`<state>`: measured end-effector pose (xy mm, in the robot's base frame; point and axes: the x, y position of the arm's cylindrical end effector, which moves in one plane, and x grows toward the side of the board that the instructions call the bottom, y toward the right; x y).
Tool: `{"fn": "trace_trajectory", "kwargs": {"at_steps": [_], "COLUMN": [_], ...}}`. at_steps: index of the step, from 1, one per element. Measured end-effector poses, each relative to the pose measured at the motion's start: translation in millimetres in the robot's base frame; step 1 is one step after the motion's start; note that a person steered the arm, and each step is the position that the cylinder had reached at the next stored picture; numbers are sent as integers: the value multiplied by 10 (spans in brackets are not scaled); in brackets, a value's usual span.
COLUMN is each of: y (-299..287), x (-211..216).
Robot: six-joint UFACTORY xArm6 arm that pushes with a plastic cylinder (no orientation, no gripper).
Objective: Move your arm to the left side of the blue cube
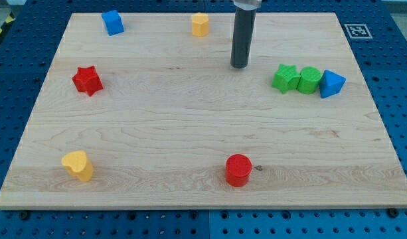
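Note:
The blue cube (113, 22) sits near the view's top left corner of the wooden board (190, 139). My tip (239, 66) is the lower end of a dark rod that comes down from the view's top centre. It rests on the board far to the right of the blue cube and a little lower in the view. It touches no block. The nearest block is a green star, to the right and a little lower; a yellow hexagonal block (200, 24) is farther off, up and to the left of the tip.
A red star (87, 80) lies at the left. A yellow heart (78, 165) lies at the bottom left. A red cylinder (238, 170) stands at the bottom centre. A green star (285, 77), a green cylinder (309, 79) and a blue triangular block (332, 83) sit in a row at the right.

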<state>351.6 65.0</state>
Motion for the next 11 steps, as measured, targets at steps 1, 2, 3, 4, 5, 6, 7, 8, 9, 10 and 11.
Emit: {"fn": "trace_trajectory", "kwargs": {"at_steps": [1, 2, 3, 4, 5, 6, 7, 8, 9, 10, 11], "y": [-14, -40, -41, -134, -593, -1079, -1201, -1201, -1298, -1362, -1377], "x": [0, 0, 0, -19, -168, -185, -185, -185, -185, -185, -185]}}
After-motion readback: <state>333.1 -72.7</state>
